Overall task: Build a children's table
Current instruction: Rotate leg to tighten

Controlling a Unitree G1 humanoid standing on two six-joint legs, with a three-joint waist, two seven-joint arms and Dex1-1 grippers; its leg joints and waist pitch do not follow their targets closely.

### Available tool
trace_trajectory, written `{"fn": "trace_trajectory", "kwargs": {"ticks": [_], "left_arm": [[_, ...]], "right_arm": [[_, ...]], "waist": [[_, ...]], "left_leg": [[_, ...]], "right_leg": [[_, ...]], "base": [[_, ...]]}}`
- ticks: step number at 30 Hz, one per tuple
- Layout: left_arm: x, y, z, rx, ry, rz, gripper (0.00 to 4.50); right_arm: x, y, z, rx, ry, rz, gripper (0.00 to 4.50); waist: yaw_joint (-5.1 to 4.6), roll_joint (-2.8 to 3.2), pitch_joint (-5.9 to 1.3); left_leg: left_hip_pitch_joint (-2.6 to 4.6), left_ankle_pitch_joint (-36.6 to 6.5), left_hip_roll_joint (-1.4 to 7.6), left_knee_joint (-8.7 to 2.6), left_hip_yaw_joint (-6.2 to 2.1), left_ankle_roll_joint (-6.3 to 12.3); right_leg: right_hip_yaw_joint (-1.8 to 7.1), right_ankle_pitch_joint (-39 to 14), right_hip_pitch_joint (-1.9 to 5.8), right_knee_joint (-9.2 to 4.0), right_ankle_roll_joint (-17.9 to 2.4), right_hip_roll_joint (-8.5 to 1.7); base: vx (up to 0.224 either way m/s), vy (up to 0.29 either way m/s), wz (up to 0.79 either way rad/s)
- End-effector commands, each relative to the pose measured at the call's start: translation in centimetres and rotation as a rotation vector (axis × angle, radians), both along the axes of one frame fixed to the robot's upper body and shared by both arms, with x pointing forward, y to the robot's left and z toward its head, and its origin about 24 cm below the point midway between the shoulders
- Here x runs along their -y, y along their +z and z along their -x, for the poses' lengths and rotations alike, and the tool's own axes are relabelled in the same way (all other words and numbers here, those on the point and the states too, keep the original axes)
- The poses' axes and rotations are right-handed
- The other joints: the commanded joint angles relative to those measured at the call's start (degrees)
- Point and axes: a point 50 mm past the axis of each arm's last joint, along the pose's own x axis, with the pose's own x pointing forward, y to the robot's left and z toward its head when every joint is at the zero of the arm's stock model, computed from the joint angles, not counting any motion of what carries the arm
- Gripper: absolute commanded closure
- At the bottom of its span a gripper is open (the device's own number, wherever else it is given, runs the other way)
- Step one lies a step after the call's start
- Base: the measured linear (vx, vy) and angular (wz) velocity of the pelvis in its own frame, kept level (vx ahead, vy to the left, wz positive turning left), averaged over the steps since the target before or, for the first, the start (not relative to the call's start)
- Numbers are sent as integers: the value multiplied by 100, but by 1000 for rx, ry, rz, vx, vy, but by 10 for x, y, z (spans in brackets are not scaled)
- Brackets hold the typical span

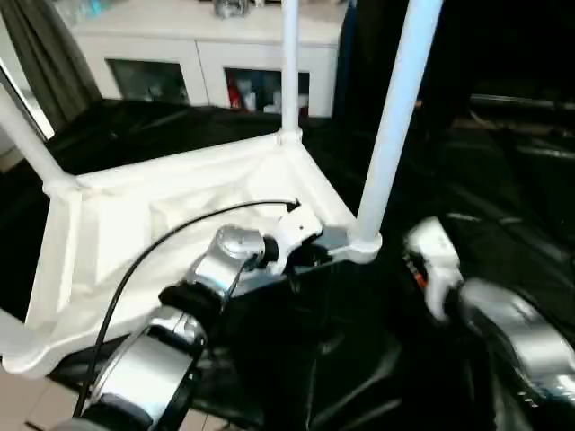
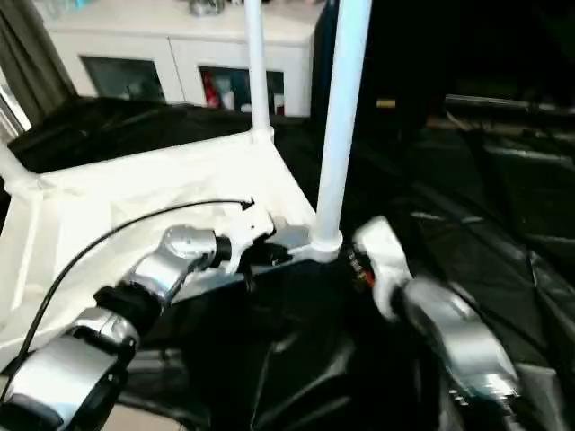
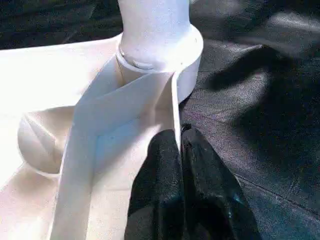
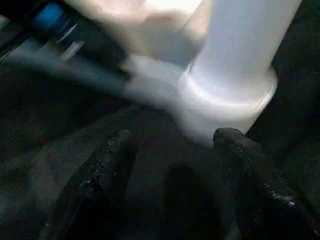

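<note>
Table top [image 1: 180, 233]: white plastic, upside down on a bench [image 1: 503, 206] draped in black sheeting; its near-left corner runs off the picture edge.

Legs: four white tubes upright in the corner sockets. The leg [image 1: 395, 117] nearest the grippers and the far leg [image 1: 290, 67] are cut off above; the left leg [image 1: 22, 135] shows as a slanted stub, and the fourth at the near-left corner is barely visible.

Left gripper [image 3: 180, 145]: black fingers pressed together on the thin rim wall of the table top, just beside the nearest leg's socket [image 3: 175, 55]. In the head views the fingers are visible beyond the white wrist housing; the wrist view settles the pinch.

Right gripper [image 4: 172, 140]: fingers spread, apart from the same socket [image 4: 230, 100], touching nothing. The head views give its white housing only, blurred.

Cabinet [image 1: 207, 63]: white, glass doors, behind the table top; contents indistinct.
</note>
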Motion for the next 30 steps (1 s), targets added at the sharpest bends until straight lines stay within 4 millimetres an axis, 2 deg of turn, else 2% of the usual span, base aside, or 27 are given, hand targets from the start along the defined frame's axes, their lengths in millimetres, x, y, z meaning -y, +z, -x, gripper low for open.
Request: {"fn": "trace_trajectory", "kwargs": {"ticks": [1, 4, 5, 7, 8, 9, 10, 11, 12, 13, 14, 15, 16, 17, 19, 20, 21, 22, 23, 24, 25, 26, 27, 28, 29, 30], "left_arm": [[-1, 8, -3, 54, 8, 64, 450], [-2, 15, -2, 74, 12, 124, 450], [-4, 17, -1, 64, 9, 146, 422], [-9, 21, 0, 40, 12, 184, 393], [-12, 24, 1, 31, 16, 201, 393], [-15, 26, 3, 23, 19, 217, 391], [-16, 27, 3, 23, 20, 220, 381], [-27, 33, 8, 21, 39, 247, 365], [-29, 34, 9, 21, 43, 252, 353], [-36, 37, 12, 19, 54, 263, 349], [-40, 38, 14, 16, 58, 269, 350], [-54, 42, 24, -5, 72, 281, 347], [-54, 42, 24, -5, 72, 281, 335], [-62, 43, 32, -28, 75, 284, 319], [-74, 41, 44, -66, 73, 271, 307], [-83, 38, 56, -106, 64, 248, 303], [-88, 35, 65, -133, 58, 232, 303], [-95, 31, 77, -179, 59, 212, 273], [-95, 31, 77, -179, 59, 212, 273], [-110, 24, 102, -272, 82, 182, 265], [-117, 21, 110, -295, 105, 169, 257], [-118, 21, 111, -298, 109, 166, 257], [-123, 18, 117, -310, 141, 158, 242], [-139, 12, 130, -323, 220, 132, 242], [-139, 12, 130, -323, 220, 132, 242], [-141, 11, 133, -324, 233, 126, 227]], "right_arm": [[9, 16, 2, 21, 30, -25, 177], [16, 18, 7, -1, 39, -37, 177], [16, 19, 9, -8, 49, -44, 175], [15, 20, 12, -17, 67, -59, 174], [13, 21, 13, -22, 78, -70, 174], [11, 21, 15, -27, 89, -80, 174], [10, 21, 15, -29, 94, -84, 174], [1, 21, 17, -45, 134, -115, 174], [0, 21, 17, -47, 140, -120, 174], [-5, 20, 18, -53, 158, -133, 174], [-8, 20, 18, -55, 167, -140, 174], [-18, 19, 16, -57, 186, -162, 174], [-18, 19, 16, -57, 186, -162, 174], [-24, 18, 12, -54, 193, -173, 174], [-32, 17, 7, -47, 200, -182, 174], [-38, 16, 2, -32, 195, -189, 174], [-42, 15, -2, -22, 186, -192, 174], [-47, 15, -9, -13, 168, -202, 174], [-47, 15, -9, -13, 168, -202, 174], [-57, 14, -23, 13, 130, -204, 174], [-60, 14, -28, 17, 119, -209, 174], [-60, 14, -29, 17, 117, -209, 174], [-62, 14, -34, 23, 101, -209, 174], [-63, 13, -49, 37, 20, -203, 174], [-63, 13, -49, 37, 20, -203, 174], [-63, 13, -52, 38, 4, -203, 174]], "waist": [[21, -160, -272], [14, -207, -271], [22, -190, -277], [28, -194, -321], [27, -188, -331], [31, -195, -352], [34, -167, -362], [30, -203, -355], [24, -202, -334], [18, -186, -327], [17, -221, -336], [7, -214, -312], [-9, -179, -293], [-15, -191, -282], [-33, -199, -290], [-41, -227, -259], [-36, -205, -285], [-89, -218, -239], [-67, -193, -268], [-94, -226, -262], [-154, -212, -226], [-140, -238, -236], [-146, -219, -239], [-137, -297, -228], [-144, -275, -229], [-127, -246, -214]], "left_leg": [[-58, -1231, 42, -333, -3, 359], [-62, -1115, 40, -314, 8, 424], [-66, -1068, 49, -314, 2, 431], [-79, -801, 70, -282, 3, 510], [-99, -695, 62, -266, 1, 540], [-88, -568, 100, -258, -3, 572], [-88, -450, 106, -231, 5, 646], [-87, -440, 115, -230, 10, 671], [-149, -380, 95, -230, 4, 720], [-107, -522, 96, -229, 16, 712], [-99, -540, 104, -229, 22, 691], [-95, -642, 120, -256, 20, 641], [-103, -749, 121, -278, 14, 573], [-79, -847, 114, -281, 31, 536], [-84, -813, 132, -302, 5, 407], [-78, -890, 105, -304, 33, 396], [-50, -906, 134, -300, 12, 325], [-114, -981, 107, -352, 17, 284], [-61, -1028, 122, -339, 2, 227], [-41, -1076, 114, -334, 26, 183], [-115, -1115, 91, -386, 7, 146], [-48, -1213, 99, -358, 32, 136], [-22, -1256, 101, -350, 31, 120], [-18, -1220, 104, -353, 50, 126], [-43, -1245, 105, -355, 25, 98], [-28, -1351, 91, -374, 30, 60]], "right_leg": [[168, -1830, 335, -509, -755, -293], [164, -1868, 318, -508, -782, -294], [164, -1826, 321, -495, -805, -305], [165, -1294, 325, -419, -998, -309], [161, -1095, 328, -393, -1060, -303], [157, -717, 317, -334, -1224, -307], [154, -400, 285, -309, -1334, -289], [150, -278, 287, -292, -1396, -285], [142, -131, 311, -263, -1432, -283], [138, -332, 287, -287, -1398, -294], [143, -371, 295, -271, -1411, -304], [142, -622, 273, -291, -1390, -307], [144, -904, 255, -320, -1340, -313], [144, -1063, 229, -357, -1290, -288], [154, -1016, 240, -292, -1263, -302], [158, -1196, 208, -351, -1168, -266], [165, -1166, 209, -296, -1209, -310], [160, -1353, 209, -333, -1141, -268], [157, -1378, 195, -309, -1142, -295], [169, -1380, 177, -318, -1131, -270], [165, -1456, 198, -323, -1108, -257], [167, -1553, 155, -345, -1090, -253], [189, -1516, 153, -340, -1106, -249], [189, -1387, 136, -352, -1132, -233], [186, -1372, 150, -310, -1175, -259], [184, -1578, 140, -343, -1077, -236]], "base": [[0, 0, 0], [0, 0, 0], [0, 0, 0], [0, 0, 0], [0, 0, 0], [0, 0, 0], [0, 0, 0], [0, 0, 0], [0, 0, 0], [0, 0, 0], [0, 0, 0], [0, 0, 0], [0, 0, 0], [0, 0, 0], [0, 0, 0], [0, 0, 0], [0, 0, 0], [0, 0, 0], [0, 0, 0], [0, 0, 0], [0, 0, 0], [0, 0, 0], [0, 0, 0], [0, 0, 0], [0, 0, 0], [0, 0, 0]]}}
